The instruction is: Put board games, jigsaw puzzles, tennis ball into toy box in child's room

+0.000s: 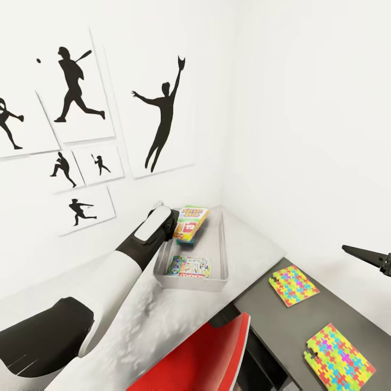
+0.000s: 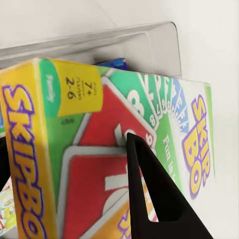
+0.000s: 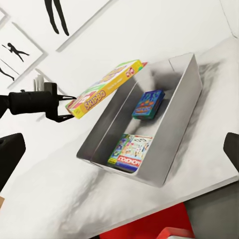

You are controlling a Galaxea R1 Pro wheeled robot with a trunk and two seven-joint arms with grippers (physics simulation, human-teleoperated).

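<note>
- White-walled child's room with silhouette prints: two patterned jigsaw puzzle boxes (image 1: 294, 285) are seen on the lower dark grey desk (image 1: 260, 304).
- Beyond, the shallow pale grey toy box (image 3: 184, 99) is shown holding the white MONOPOLY box (image 3: 130, 153) and the small blue game box (image 3: 148, 104).
- The left gripper (image 3: 62, 107) is closed on the green-yellow SKIP-BO box (image 3: 104, 89), held tilted over the bin; lowering and release are judged next. The right gripper is open and empty.

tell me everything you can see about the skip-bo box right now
The SKIP-BO box is a flat printed cardboard-looking game box: yellow edge with purple lettering, green and red card artwork, a yellow "7+, 2-6" panel. The left gripper clamps one end, a dark finger lying across its face. It hangs tilted in the air over the far end of the toy box, above the blue game, touching nothing else that I can see.
</note>
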